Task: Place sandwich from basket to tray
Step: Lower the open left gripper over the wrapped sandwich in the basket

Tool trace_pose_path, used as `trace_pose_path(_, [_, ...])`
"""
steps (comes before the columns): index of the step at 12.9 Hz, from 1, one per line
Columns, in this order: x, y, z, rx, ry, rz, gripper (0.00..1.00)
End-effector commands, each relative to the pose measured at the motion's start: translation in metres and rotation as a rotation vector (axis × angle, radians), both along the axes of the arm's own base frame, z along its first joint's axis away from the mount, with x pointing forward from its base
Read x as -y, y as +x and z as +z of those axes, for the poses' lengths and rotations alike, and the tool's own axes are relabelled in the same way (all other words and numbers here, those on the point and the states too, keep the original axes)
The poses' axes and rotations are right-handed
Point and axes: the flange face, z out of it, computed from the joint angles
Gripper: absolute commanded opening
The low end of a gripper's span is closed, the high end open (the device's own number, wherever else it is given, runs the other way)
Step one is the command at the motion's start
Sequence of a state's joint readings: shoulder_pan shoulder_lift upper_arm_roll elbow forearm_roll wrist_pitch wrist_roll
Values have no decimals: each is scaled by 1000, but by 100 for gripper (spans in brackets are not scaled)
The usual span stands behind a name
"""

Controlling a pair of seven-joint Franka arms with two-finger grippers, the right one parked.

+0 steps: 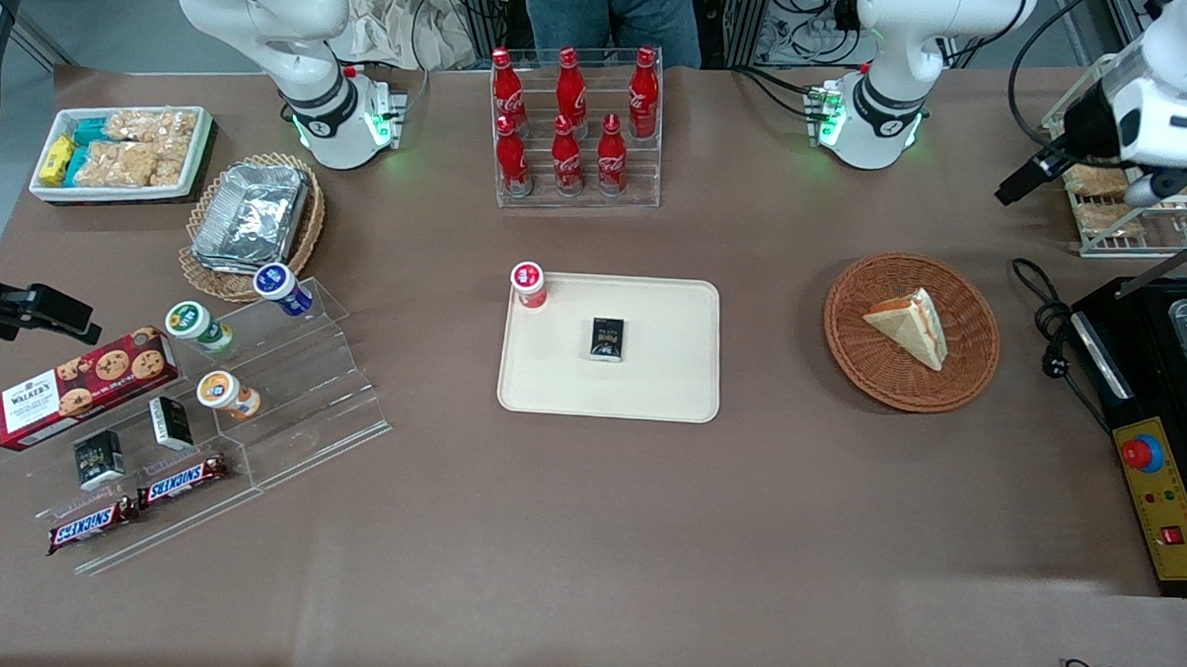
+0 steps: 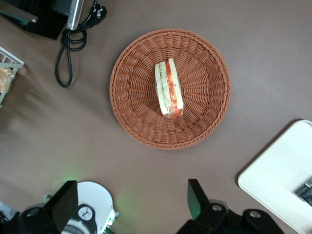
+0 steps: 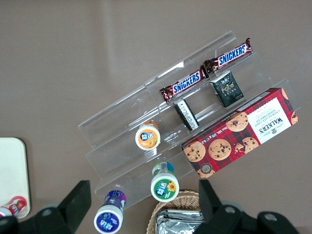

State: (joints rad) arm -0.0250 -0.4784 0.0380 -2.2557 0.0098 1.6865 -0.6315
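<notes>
Centrally on the brown table (image 1: 587, 531) lies the cream tray (image 1: 651, 385), carrying a small black packet (image 1: 608, 339) and a red-capped cup (image 1: 528, 284) at one corner. Toward the working arm's end sits the reddish wicker basket (image 1: 911, 331), well apart from the tray. Inside it rests the sandwich (image 1: 912, 326), long axis running across the basket, its narrow tip pointing toward the tray. High above, near the wire rack (image 1: 1111, 218), hangs the gripper (image 2: 131, 204), fingers (image 2: 196, 197) spread wide, holding nothing.
</notes>
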Motion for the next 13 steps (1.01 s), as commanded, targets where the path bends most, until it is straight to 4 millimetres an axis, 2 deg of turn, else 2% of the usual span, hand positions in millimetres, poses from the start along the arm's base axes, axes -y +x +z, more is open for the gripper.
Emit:
trace_pose_path(1, [1,13,-63,-12,26,67,100])
trace_pose_path(4, [8,43,-136,-34,39,129,100])
trace_pose_path(7, [7,43,-197,-3,39,139,100])
trace_pose_path(11, [11,42,-256,6,43,163,100])
trace_pose_path(13, [11,37,-276,18,41,164,100])
